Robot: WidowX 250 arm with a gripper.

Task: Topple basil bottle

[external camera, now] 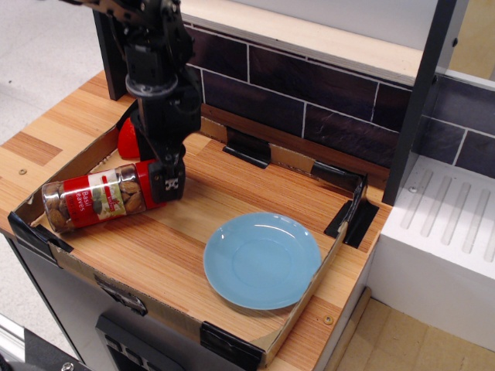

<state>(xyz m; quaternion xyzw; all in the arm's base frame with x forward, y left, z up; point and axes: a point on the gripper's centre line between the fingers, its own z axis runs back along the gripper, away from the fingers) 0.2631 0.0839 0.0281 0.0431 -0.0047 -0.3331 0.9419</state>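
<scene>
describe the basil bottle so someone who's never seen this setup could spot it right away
Look at the wooden counter's cardboard-edged tray; a blue plate sits at its right. At the left end, the basil bottle lies on its side, its red cap at the gripper. Unlike the small all-red object behind it, it is clear and red-labelled, with brownish contents.
</scene>
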